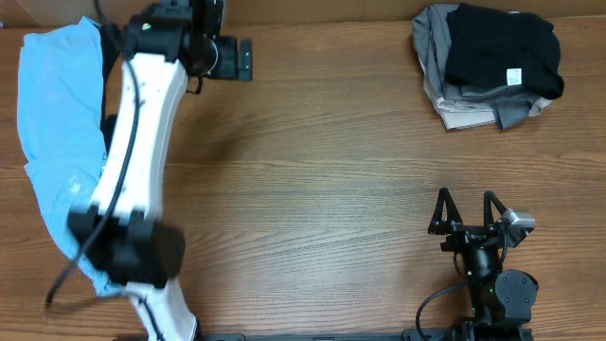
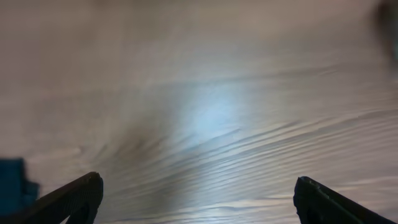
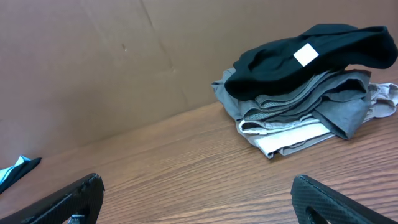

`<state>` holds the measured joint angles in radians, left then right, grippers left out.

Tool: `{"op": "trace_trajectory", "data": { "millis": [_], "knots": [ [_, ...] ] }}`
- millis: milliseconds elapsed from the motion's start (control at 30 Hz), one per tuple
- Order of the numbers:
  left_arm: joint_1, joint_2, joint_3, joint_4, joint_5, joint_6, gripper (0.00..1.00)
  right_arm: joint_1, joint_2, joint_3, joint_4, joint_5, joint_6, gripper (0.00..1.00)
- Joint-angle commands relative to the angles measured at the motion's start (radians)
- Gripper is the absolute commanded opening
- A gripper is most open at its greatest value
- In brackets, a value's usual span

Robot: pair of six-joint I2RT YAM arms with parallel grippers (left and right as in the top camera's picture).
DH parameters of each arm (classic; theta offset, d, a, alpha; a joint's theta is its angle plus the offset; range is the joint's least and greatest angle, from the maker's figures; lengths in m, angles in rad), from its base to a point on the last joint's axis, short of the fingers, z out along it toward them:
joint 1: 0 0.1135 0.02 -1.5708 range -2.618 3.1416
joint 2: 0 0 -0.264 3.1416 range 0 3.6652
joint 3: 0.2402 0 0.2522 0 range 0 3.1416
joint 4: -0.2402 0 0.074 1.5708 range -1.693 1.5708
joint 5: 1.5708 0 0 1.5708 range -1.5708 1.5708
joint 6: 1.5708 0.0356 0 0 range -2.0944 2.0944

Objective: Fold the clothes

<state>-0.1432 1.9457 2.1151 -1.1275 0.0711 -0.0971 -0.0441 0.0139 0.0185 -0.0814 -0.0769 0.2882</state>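
Wide open and empty at left gripper (image 2: 198,183), far from the clothes pile (image 1: 488,62). Same at right gripper (image 1: 466,196), nearer it. Partly hidden by the arm (image 1: 142,123): blue cloth (image 1: 57,114).

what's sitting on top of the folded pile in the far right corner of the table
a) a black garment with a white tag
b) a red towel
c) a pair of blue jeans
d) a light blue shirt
A: a black garment with a white tag tops the grey and beige pile, while the light blue garment lies with a black one at the left edge.
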Motion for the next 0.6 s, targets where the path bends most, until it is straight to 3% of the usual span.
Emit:
{"op": "trace_trajectory", "data": {
  "millis": [0,100,200,333,567],
  "knots": [
    [-0.005,-0.237,0.011,0.017,-0.043,0.042,1.0,0.005,-0.01,-0.011,0.004,0.008,0.003,1.0],
    [0.031,-0.373,-0.067,0.11,-0.048,0.042,1.0,0.005,-0.01,-0.011,0.004,0.008,0.003,1.0],
    [0.102,-0.531,-0.256,0.275,0.009,0.041,1.0,0.005,-0.01,-0.011,0.004,0.008,0.003,1.0],
    [0.227,-0.823,-0.693,0.583,0.144,0.037,1.0,0.005,-0.01,-0.011,0.004,0.008,0.003,1.0],
    [0.241,-1.218,-1.277,0.913,0.088,0.038,1.0,0.005,-0.01,-0.011,0.004,0.008,0.003,1.0]
  ]
}}
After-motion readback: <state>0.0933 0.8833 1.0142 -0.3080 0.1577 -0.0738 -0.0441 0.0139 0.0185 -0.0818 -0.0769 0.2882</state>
